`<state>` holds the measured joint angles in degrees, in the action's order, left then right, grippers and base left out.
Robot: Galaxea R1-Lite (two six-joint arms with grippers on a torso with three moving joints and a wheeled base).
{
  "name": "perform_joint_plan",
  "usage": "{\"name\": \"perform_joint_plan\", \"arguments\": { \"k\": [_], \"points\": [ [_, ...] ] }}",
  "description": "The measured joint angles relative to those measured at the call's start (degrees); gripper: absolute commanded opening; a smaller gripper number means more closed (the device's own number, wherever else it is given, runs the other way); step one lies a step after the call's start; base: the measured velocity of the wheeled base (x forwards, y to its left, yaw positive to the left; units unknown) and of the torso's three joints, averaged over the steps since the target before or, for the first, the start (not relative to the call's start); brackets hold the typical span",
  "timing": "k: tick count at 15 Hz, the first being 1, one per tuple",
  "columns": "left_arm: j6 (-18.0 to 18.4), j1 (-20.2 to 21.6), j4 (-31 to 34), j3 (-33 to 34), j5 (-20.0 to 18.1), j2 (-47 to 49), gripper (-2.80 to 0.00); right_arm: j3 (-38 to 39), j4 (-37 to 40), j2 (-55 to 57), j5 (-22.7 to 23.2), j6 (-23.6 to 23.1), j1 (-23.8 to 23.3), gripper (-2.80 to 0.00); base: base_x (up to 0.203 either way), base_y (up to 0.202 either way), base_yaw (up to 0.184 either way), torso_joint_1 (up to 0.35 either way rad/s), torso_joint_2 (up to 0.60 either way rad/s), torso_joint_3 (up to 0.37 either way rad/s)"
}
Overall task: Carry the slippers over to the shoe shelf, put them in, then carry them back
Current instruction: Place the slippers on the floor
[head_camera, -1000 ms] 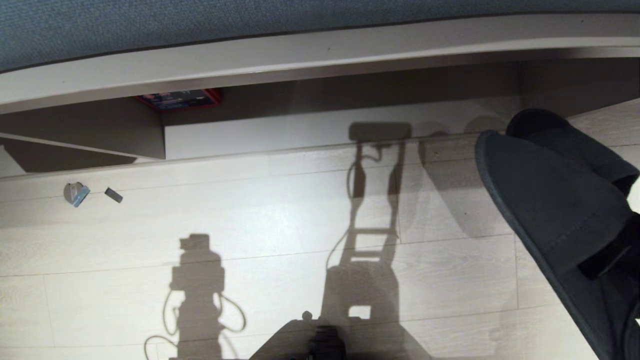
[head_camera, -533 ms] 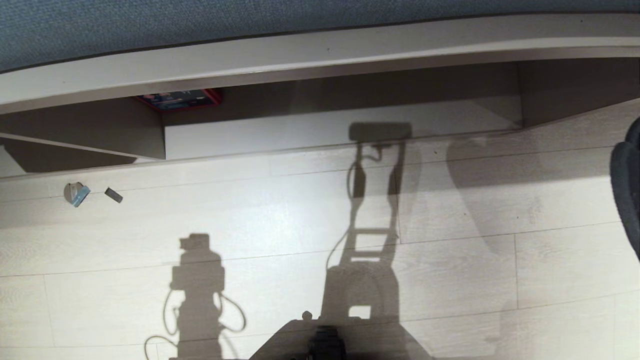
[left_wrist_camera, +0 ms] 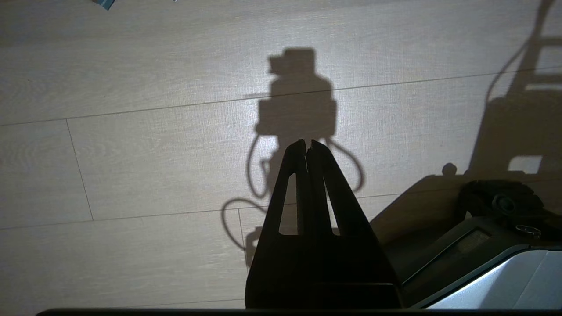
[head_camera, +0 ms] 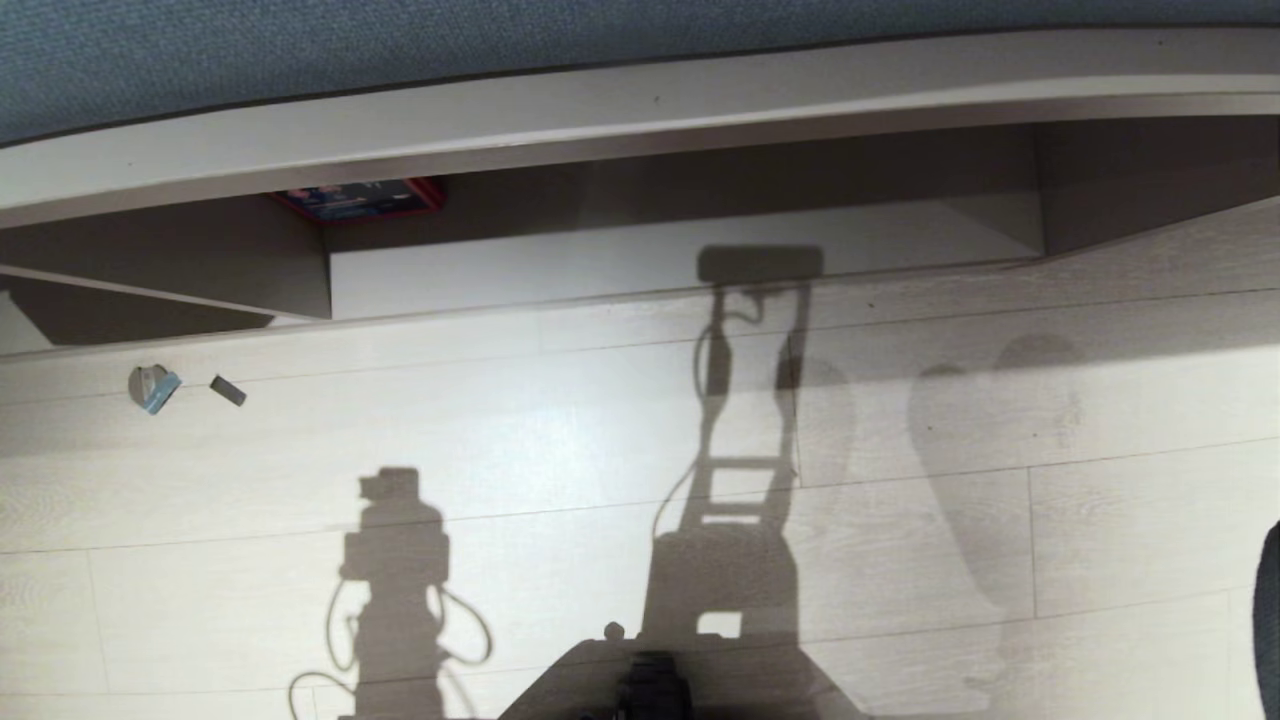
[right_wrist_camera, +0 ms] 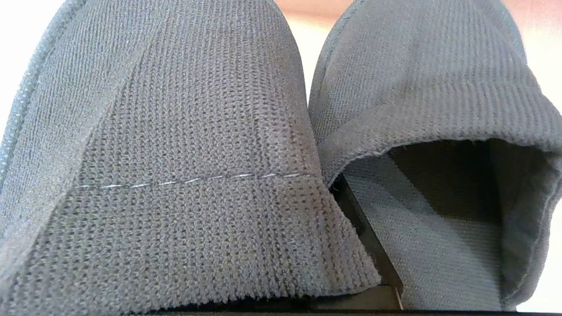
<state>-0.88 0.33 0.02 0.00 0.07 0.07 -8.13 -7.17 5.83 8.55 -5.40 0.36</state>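
The slippers [right_wrist_camera: 175, 145] fill the right wrist view side by side, dark grey-blue knit fabric with rounded toes. My right gripper [right_wrist_camera: 340, 191] is shut on the slippers, and one dark finger [right_wrist_camera: 366, 232] shows between the two where it reaches into the open one. In the head view only a dark sliver of the slippers [head_camera: 1271, 620] shows at the right edge. The shoe shelf [head_camera: 560, 262] stretches across the back, with a pale base board, an upright panel and a small red box [head_camera: 362, 197]. My left gripper [left_wrist_camera: 308, 143] hangs shut over the floor.
Pale wood-look floor lies between me and the shelf. A small grey-blue object [head_camera: 152, 387] and a dark chip [head_camera: 227, 390] lie on the floor at the left. My base [head_camera: 645, 685] shows at the near edge, with shadows of my arms across the floor.
The slippers, held in my right gripper, have swung up and to the right, leaving the head view almost entirely. The left arm and the scene have not moved.
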Motion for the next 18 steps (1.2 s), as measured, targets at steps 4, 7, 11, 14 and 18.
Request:
{"name": "perform_joint_plan", "arguments": {
  "k": [4, 7, 11, 14, 18],
  "points": [
    [0.01, 0.02, -0.02, 0.0, 0.0, 0.0, -2.8, 7.49, 1.3, -4.73, -5.21, 0.28, -0.2, -2.8, 0.0, 0.0, 0.0, 0.0, 0.0, 0.0],
    [-0.02, 0.02, -0.02, 0.0, 0.0, 0.01, -2.8, 8.05, 6.8, -5.68, -8.15, 0.31, -0.2, -2.8, 0.0, 0.0, 0.0, 0.0, 0.0, 0.0],
    [-0.06, 0.0, -0.02, 0.0, 0.02, 0.02, -2.8, 8.13, 7.08, -6.01, -8.15, -0.27, -0.2, -2.8, 0.0, 0.0, 0.0, 0.0, 0.0, 0.0],
    [-0.05, 0.0, -0.02, 0.0, 0.0, 0.02, -2.8, 8.13, 7.2, -6.05, -8.13, -0.11, -0.2, -2.8, 0.0, 0.0, 0.0, 0.003, 0.0, 0.118],
    [-0.16, 0.0, -0.02, 0.0, -0.02, 0.0, -2.8, 8.13, 7.26, -6.05, -8.13, 0.0, -0.2, -2.8, 0.0, 0.0, 0.0, 0.003, 0.0, 0.198]
  ]
}}
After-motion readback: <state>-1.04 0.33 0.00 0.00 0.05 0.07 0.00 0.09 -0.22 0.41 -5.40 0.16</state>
